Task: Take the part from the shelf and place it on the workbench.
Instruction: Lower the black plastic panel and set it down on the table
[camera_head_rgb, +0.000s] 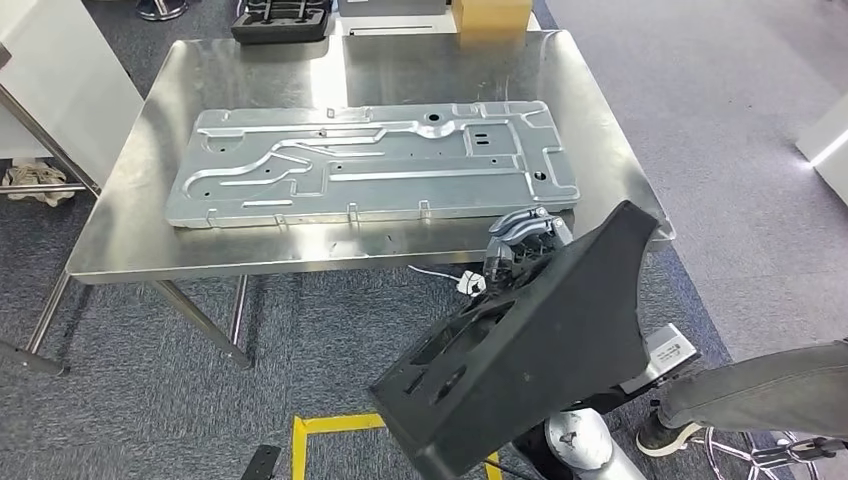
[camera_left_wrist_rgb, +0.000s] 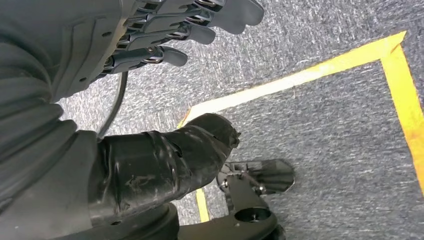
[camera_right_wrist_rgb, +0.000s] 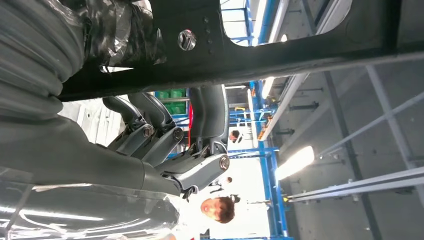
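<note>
— Since the black moulded part (camera_head_rgb: 530, 345) sits in front of the workbench (camera_head_rgb: 120, 235) and short of its near edge, what keeps it up?

— The right hand (camera_head_rgb: 518, 243) holds it up from beneath, so the part sits over the wrist, above the carpet and the yellow floor tape (camera_head_rgb: 330, 425) (nothing else seems to bear it).

— And the left hand (camera_left_wrist_rgb: 175, 30)?

— It hangs over the carpet with nothing in it, fingers loosely apart; I judge it spare for this carry.

— Which way does the part point?

— Its long axis runs diagonally, tilted: the tapered end rises toward the table's right corner, the broad slotted end drops toward the robot.

— Why there?

— Probably to clear the stamped sheet-metal panel (camera_head_rgb: 370, 165) lying flat across the middle, leaving the bare right strip for setting down.
</note>
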